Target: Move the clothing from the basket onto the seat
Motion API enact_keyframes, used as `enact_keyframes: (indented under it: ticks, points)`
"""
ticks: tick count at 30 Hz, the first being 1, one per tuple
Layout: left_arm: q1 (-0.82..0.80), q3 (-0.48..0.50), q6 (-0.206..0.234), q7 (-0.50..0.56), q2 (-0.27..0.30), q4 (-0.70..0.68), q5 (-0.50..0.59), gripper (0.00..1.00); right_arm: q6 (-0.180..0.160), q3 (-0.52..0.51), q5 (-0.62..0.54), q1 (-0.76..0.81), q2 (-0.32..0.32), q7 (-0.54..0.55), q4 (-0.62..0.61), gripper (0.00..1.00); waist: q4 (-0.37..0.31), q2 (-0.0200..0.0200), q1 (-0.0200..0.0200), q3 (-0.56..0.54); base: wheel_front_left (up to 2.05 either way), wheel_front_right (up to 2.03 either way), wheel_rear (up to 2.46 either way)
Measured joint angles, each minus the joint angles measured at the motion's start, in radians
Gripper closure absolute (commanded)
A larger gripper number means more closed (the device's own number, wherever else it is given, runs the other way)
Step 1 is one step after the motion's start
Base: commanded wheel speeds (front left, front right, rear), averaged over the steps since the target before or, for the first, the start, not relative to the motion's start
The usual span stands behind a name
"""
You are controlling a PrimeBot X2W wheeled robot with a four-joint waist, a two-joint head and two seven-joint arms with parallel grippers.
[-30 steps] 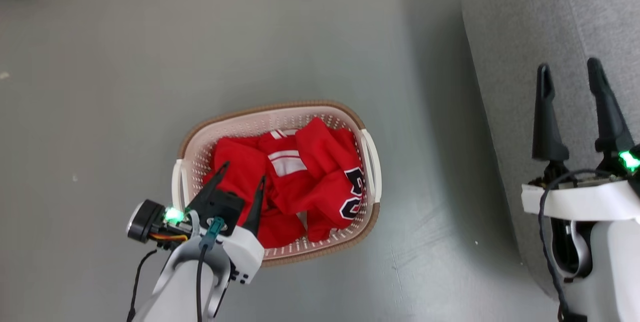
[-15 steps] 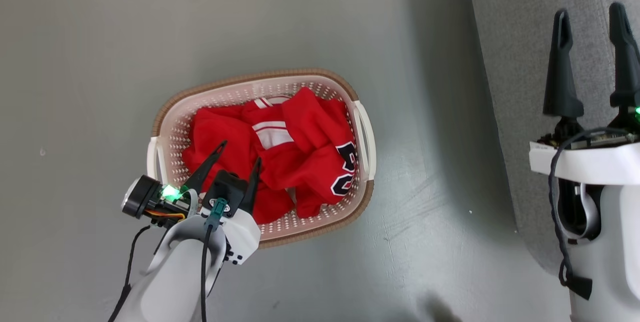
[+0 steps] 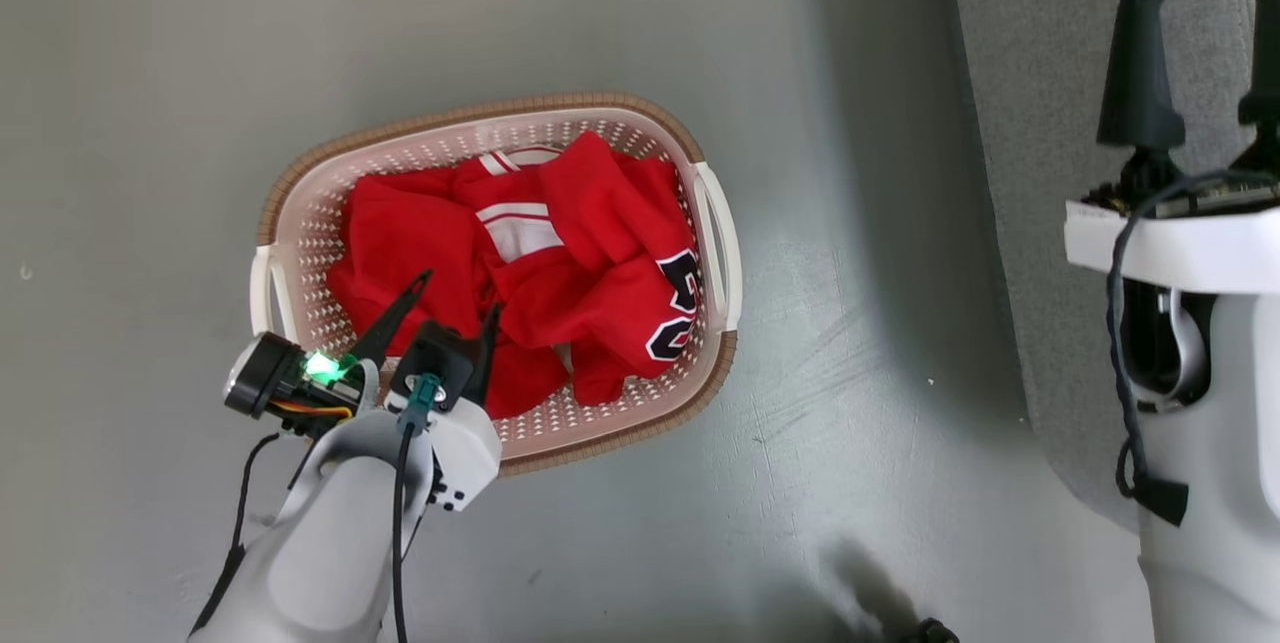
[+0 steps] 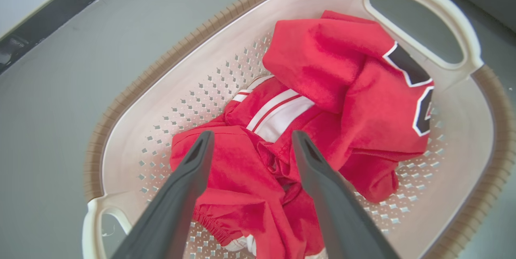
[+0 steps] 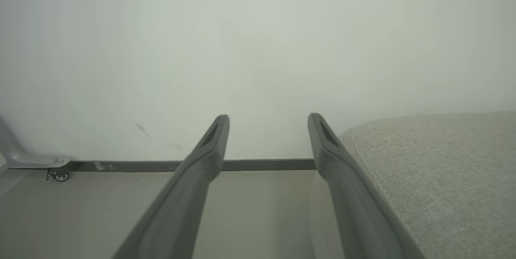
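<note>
2 sets of jaws: spread wide, empty | left gripper (image 3: 461,291): over clothing (image 3: 590,243) at basket (image 3: 480,115) left-handle end | right gripper (image 5: 270,116): at seat (image 5: 443,162) edge

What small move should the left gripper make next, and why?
Probably lower the left gripper a little and close it on the red clothing beneath. It is open, holds nothing, and points into the pile, which lies wholly in the basket; the visible part of the seat bears none.
</note>
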Motion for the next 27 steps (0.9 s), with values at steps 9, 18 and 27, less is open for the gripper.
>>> enact_keyframes:
  ticks: [9,18,27]
  points:
    - [-0.035,0.002,0.001,0.002,0.003,0.072,0.002,0.0,0.0,0.02,0.008,-0.068,-0.003,-0.002,0.027,0.0,-0.013,0.0,0.0,0.037,0.0,0.0,0.0]
    - [-0.051,0.008,0.002,0.014,0.001,0.124,-0.001,0.0,0.0,0.073,0.017,-0.1,-0.004,-0.002,0.049,0.0,-0.022,0.0,0.0,0.051,0.0,0.0,0.0]
    - [-0.065,0.008,0.0,0.015,-0.004,0.161,-0.002,0.0,0.0,0.148,0.041,-0.152,-0.006,-0.002,0.042,0.0,-0.032,0.0,0.0,0.057,0.0,0.0,0.0]
